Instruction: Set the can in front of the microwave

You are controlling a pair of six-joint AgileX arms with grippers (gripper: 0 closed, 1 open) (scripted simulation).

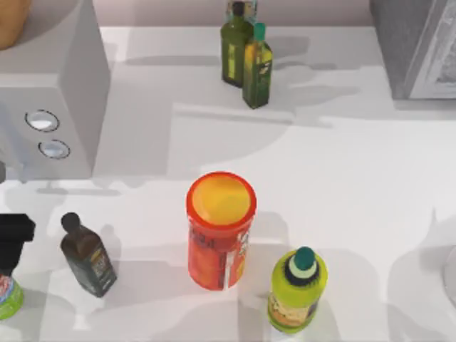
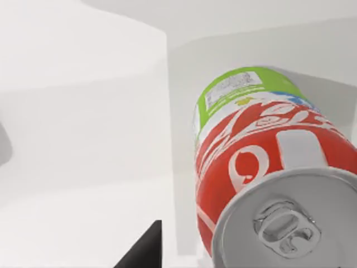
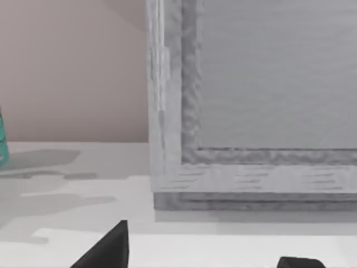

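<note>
The left hand (image 1: 14, 239) sits at the left edge of the bench (image 1: 342, 199), low in the top view, a dark block directly over the can (image 1: 7, 296). Whether its fingers are spread or pinching the can, I cannot tell. In the left wrist view the can (image 2: 262, 167) looms close, silver top nearest the camera and lime base farthest, so its long axis runs straight away from the hand, apparently upright. The microwave (image 1: 50, 92) stands beyond, toward the top view's top left, its two dials (image 1: 47, 133) facing the can's side of the bench. The left arm is clearly the nearer one. The right hand (image 3: 201, 259) idles before the darker speckled appliance (image 3: 256, 111), its fingers apart.
</note>
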